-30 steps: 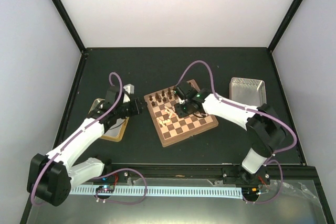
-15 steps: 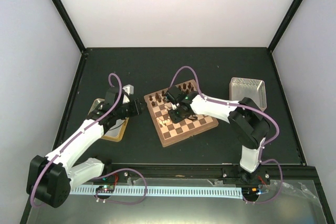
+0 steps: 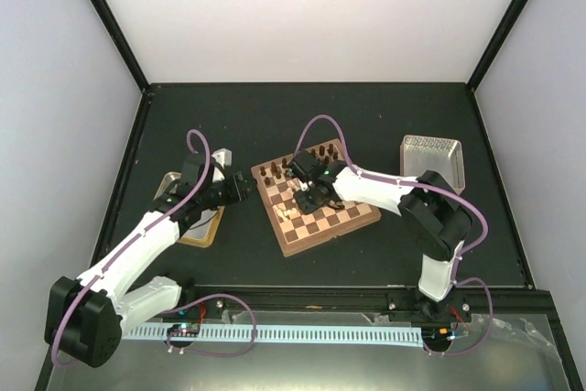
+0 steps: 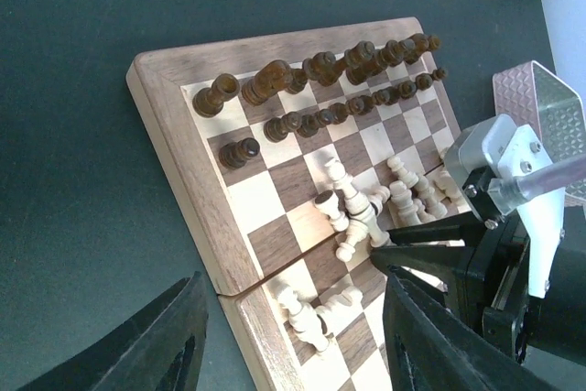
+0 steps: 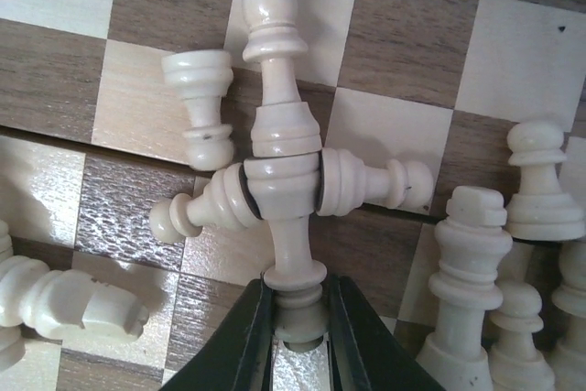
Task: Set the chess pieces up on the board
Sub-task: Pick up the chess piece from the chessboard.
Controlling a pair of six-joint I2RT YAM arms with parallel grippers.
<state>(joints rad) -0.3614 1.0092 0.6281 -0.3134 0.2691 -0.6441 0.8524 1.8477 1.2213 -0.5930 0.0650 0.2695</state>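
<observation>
Since the earlier frames the right arm point(image 3: 385, 191) is lowered over the board point(image 3: 322, 222). The left tool point(image 3: 240, 188) is held open beside it, on standby; the right tool point(image 5: 300, 318) is clamped on a toppled chess piece point(image 5: 291, 244) mid-board, for uprighting.

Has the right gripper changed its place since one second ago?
Yes. The right gripper went down toward the board and is now over the lying cream pieces.

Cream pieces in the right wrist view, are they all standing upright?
No, several cream pieces lie crossed on their sides on the board.
</observation>
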